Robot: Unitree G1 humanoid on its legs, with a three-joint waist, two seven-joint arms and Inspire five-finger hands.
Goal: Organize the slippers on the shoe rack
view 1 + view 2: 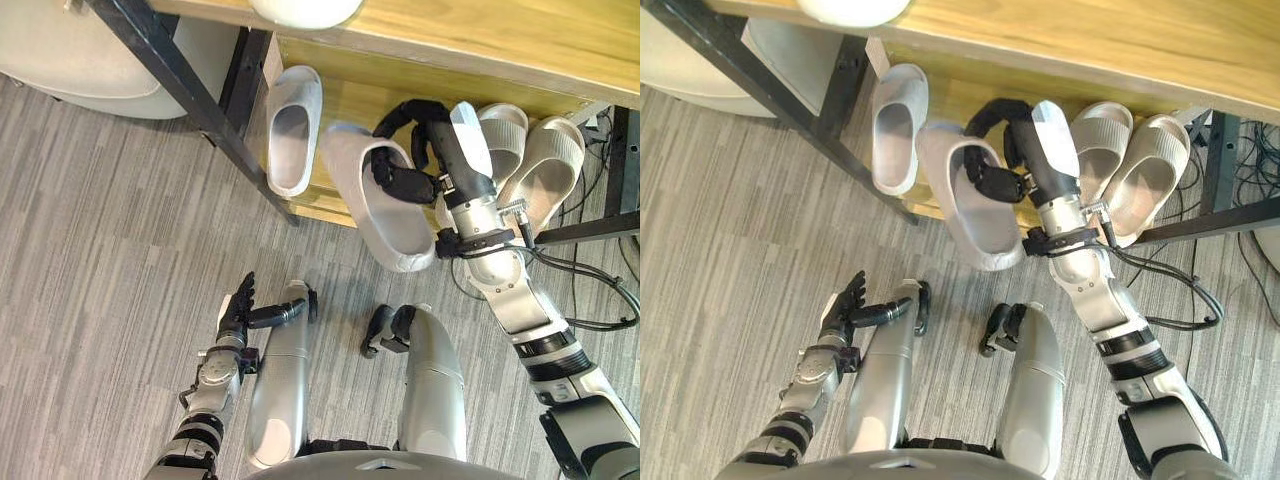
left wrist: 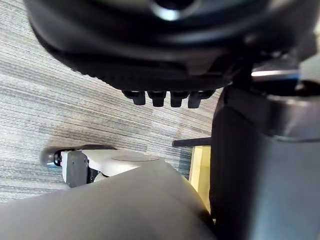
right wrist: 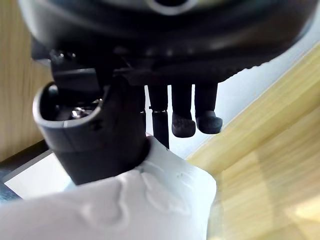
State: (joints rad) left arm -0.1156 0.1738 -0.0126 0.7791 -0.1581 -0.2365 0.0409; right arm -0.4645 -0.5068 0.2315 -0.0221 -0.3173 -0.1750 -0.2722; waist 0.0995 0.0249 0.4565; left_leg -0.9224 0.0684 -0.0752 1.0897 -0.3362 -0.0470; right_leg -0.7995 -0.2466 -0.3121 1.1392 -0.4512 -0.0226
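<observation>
Our right hand (image 1: 440, 150) clasps a pale rubber slipper (image 1: 385, 225) at the wooden shoe rack (image 1: 350, 105)'s front edge. The right wrist view shows its thumb pressing the slipper. Our left hand (image 1: 237, 305) is straight-fingered.

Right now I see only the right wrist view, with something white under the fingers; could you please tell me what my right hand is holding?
Observer: The right hand is curled round a white slipper, which sits angled across the front edge of the shoe rack's lower shelf.
Operator: Thank you. Is its mate on the rack?
Observer: Yes, the other white slipper lies on that shelf to the left of the held one, apart from it.
Operator: And what is on the other side?
Observer: A pair of beige ribbed slippers lies on the shelf just to the right of the hand.
</observation>
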